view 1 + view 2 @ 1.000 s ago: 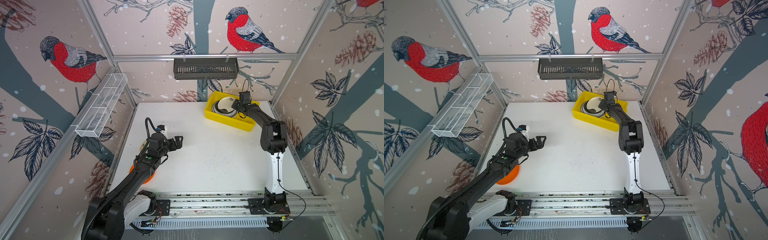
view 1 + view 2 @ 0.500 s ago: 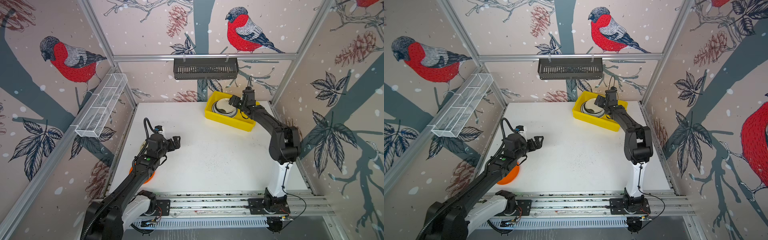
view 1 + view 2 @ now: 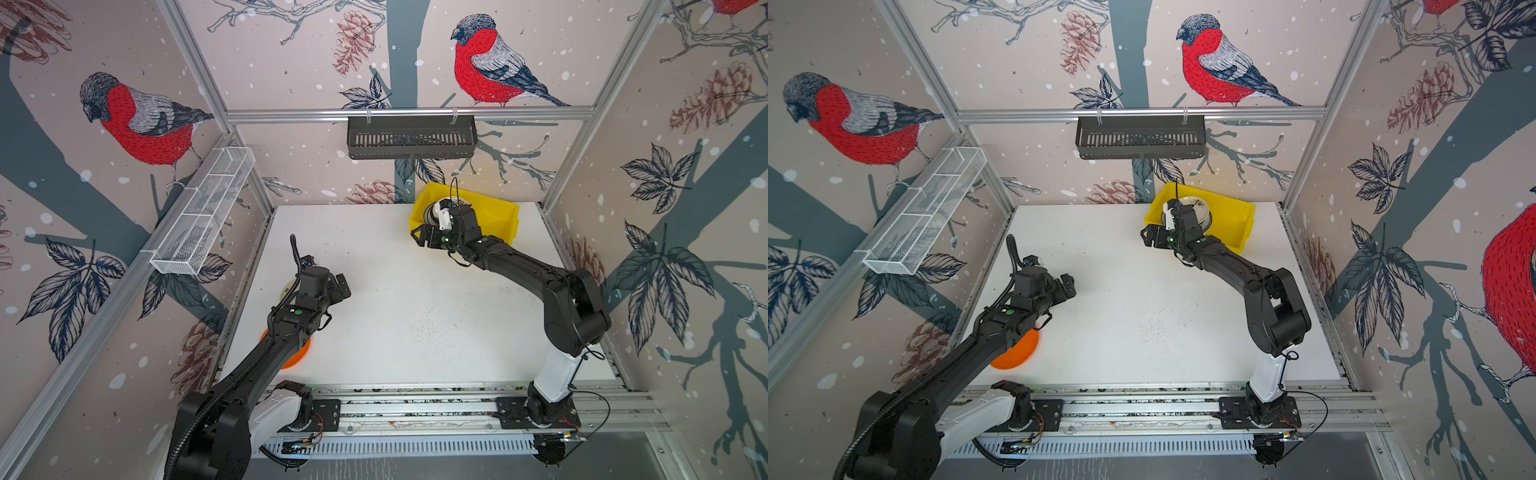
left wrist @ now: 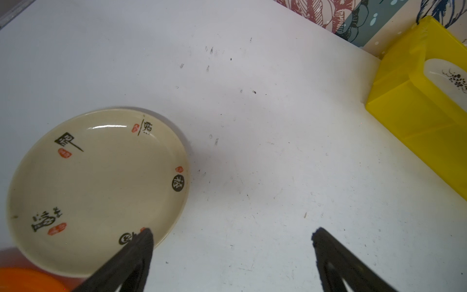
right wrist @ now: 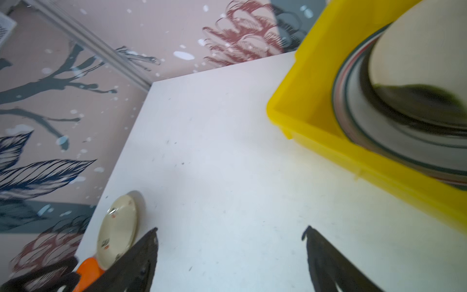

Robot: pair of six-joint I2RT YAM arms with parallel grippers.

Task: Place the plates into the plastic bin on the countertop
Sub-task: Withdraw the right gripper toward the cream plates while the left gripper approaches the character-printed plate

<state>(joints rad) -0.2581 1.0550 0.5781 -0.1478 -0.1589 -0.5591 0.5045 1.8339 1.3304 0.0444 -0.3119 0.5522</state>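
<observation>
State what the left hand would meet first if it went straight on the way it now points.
Probably bare countertop: the open left hand aims between the cream plate and the plastic bin. Depth is unclear.

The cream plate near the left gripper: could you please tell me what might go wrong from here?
1. The cream plate lies flat on the countertop; the open left gripper may slip off its shallow rim.
2. The orange plate sits right beside it and could get shoved.
3. The stack in the plastic bin looks tall; another plate might slide off.
</observation>
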